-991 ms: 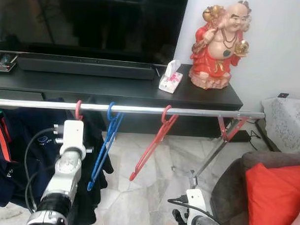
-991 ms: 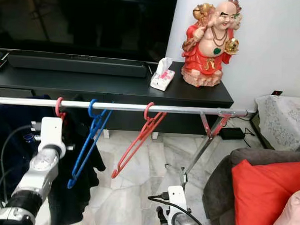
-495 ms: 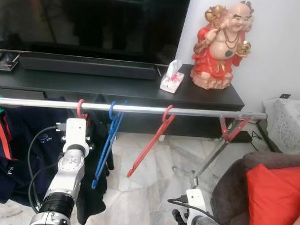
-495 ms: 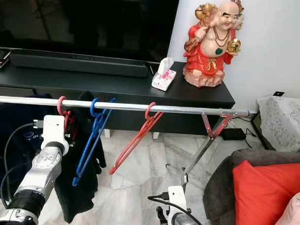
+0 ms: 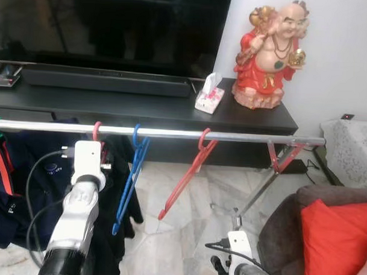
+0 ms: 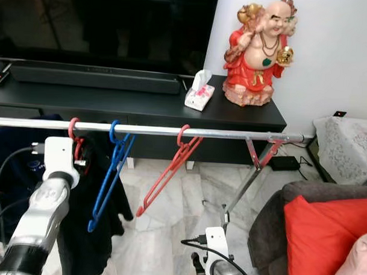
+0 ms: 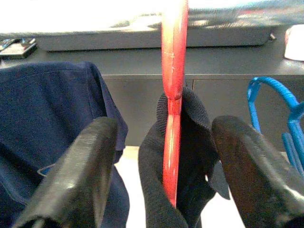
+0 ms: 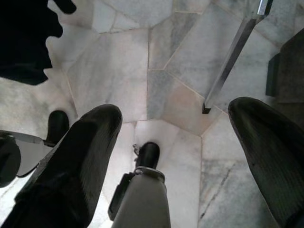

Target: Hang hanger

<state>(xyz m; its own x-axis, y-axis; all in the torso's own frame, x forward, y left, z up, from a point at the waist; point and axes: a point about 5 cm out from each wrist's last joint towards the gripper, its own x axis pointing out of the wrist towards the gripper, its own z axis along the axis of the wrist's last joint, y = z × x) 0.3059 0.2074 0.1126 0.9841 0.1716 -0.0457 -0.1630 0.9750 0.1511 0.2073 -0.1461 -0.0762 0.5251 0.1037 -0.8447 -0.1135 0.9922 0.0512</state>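
A silver clothes rail [image 5: 171,134] is running across the room in front of a black TV cabinet [image 5: 142,109]. Among the hangers hanging on the rail are a red hanger carrying a black garment [image 7: 173,118] near the rail's left part, a blue hanger [image 5: 131,178] just beside it, and another red hanger [image 5: 185,177] near the rail's middle. The left gripper [image 7: 166,175] is reaching up just below the rail, its fingers [image 7: 85,175] spread wide on either side of the garment-bearing hanger, not touching it. The right gripper [image 8: 175,171] is hanging low below the rail's right end, its jaws wide apart and empty, over the marble floor [image 8: 123,71]. On the cabinet behind the rail are sitting a soundbar [image 5: 107,82], a tissue box [image 5: 208,100] and a red laughing figurine [image 5: 268,53]. Dark clothes [image 5: 16,180] are hanging at the rail's left end. A red cushion [image 5: 337,239] is lying on a sofa below the rail's right end.
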